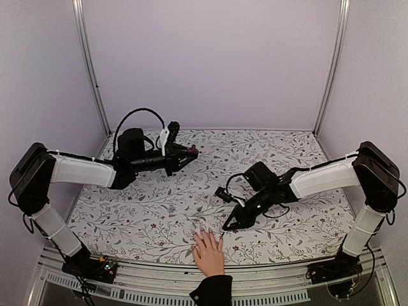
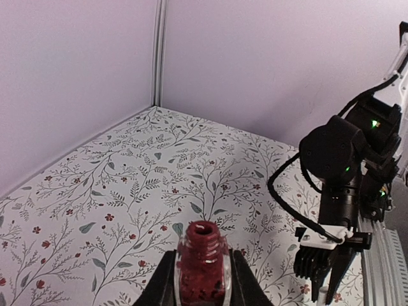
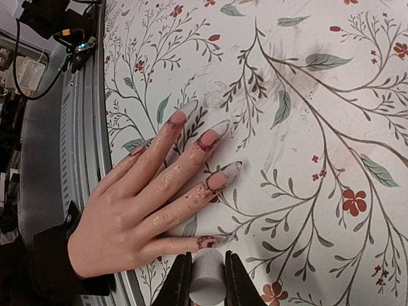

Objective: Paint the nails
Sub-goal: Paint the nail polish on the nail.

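Note:
A light-skinned hand (image 1: 208,252) with a black cuff lies flat at the table's near edge, fingers spread. Its nails (image 3: 220,129) are long, clear tips with pink bases, and dark red smears mark the fingertips. The lowest finger's nail (image 3: 224,240) has red blotches. My right gripper (image 3: 207,262) is shut on the white cap (image 3: 206,280), right beside that nail; any brush under the cap is hidden. It hovers just right of the hand in the top view (image 1: 229,224). My left gripper (image 2: 203,271) is shut on the open dark-red bottle (image 2: 203,258), held above the table at the back left (image 1: 191,152).
The floral tablecloth (image 1: 268,153) covers the table between purple walls. A metal rail (image 3: 76,127) runs along the near edge by the wrist. The right arm (image 2: 344,166) with its cables shows at the right of the left wrist view.

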Motion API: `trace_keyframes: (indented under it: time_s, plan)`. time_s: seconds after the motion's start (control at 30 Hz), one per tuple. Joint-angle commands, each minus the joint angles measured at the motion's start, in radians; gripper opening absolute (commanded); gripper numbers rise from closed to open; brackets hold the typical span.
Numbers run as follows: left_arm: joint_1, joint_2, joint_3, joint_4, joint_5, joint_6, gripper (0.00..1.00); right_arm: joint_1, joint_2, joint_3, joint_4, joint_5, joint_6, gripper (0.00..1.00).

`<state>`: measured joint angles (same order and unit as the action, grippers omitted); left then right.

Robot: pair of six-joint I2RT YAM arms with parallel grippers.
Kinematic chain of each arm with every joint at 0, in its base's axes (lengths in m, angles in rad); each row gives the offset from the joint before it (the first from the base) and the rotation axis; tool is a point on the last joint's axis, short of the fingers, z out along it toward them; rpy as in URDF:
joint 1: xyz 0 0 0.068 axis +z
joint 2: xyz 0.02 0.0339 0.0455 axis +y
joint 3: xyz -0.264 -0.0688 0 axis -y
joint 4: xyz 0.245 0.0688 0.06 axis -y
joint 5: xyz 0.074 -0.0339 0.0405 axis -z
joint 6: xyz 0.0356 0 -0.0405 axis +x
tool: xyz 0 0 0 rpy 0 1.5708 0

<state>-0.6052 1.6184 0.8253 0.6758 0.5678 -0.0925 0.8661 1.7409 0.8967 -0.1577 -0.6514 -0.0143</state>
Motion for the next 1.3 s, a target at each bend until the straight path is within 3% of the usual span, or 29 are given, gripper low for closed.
trace_keyframes:
  time_s: [0.0,1.27]
  plan:
    - [0.018,0.010,0.014,0.029,0.009,-0.008,0.00,0.008,0.019,0.016,-0.002,-0.017,0.004,0.00]
    - [0.018,0.009,0.008,0.036,0.009,-0.013,0.00,0.009,0.021,0.033,-0.011,0.001,0.009,0.00]
